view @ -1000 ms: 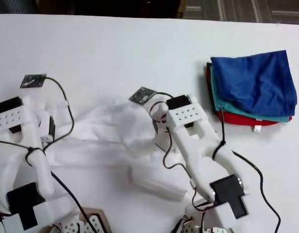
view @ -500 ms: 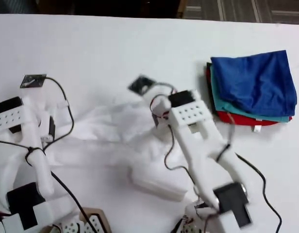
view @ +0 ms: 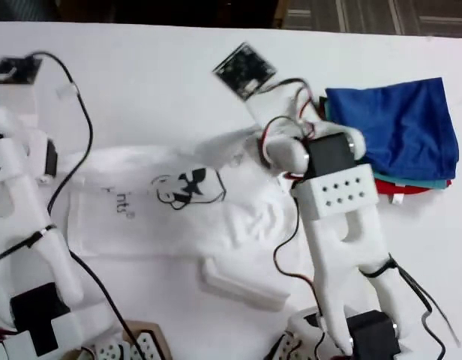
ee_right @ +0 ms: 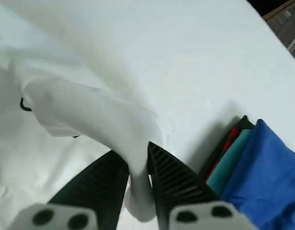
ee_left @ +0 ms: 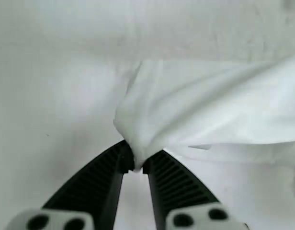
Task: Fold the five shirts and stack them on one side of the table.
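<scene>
Four folded shirts sit stacked at the right side of the desk. The fifth, a white shirt, lies spread mid-desk, its edges pinched by the left hand and right hand. This looks like its first fold; next, both edges likely need carrying across evenly.

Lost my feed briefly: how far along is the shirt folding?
Done: seemingly four folded shirts, blue on top, stacked at one side. In hand: the white shirt, spread out, an edge pinched by the left gripper and another by the right gripper. Left: fold it and stack it.
</scene>
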